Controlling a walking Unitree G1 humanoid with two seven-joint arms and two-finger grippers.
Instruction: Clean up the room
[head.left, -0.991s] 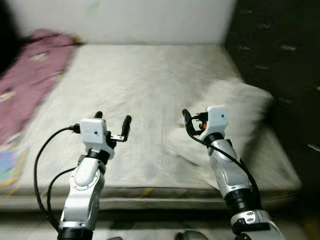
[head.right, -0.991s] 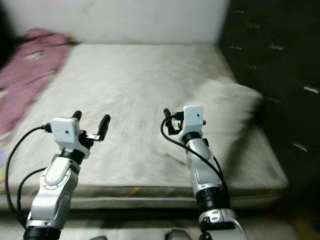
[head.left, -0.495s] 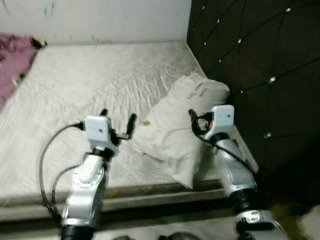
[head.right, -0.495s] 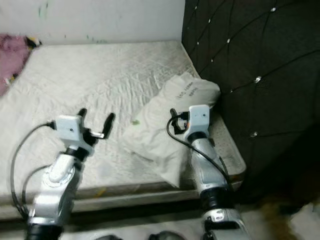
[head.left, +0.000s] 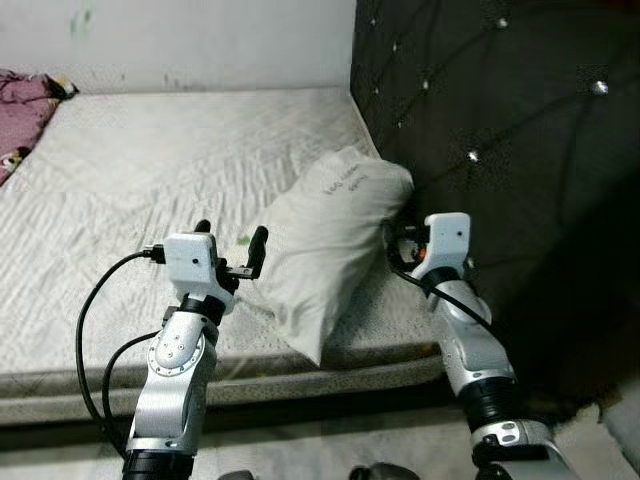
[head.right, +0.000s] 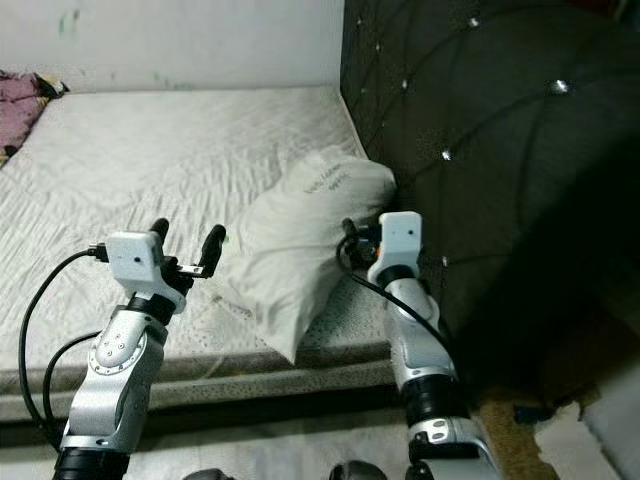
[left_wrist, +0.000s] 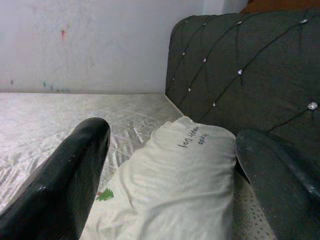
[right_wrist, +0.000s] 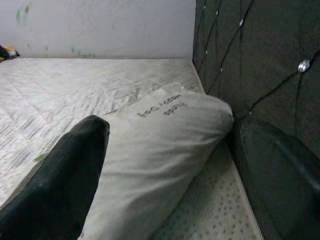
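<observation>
The pillow (head.left: 330, 245) is seen at the centre of the frame, lying slanted on the mattress (head.left: 150, 190) beside the dark headboard (head.left: 480, 120). Half a second ago it was placed more to the right, so the camera has been turned toward it. The left gripper (head.left: 230, 240) and right gripper (right_wrist: 165, 165) are held wide open and empty, so the pillow is judged the next thing to be tidied.
</observation>
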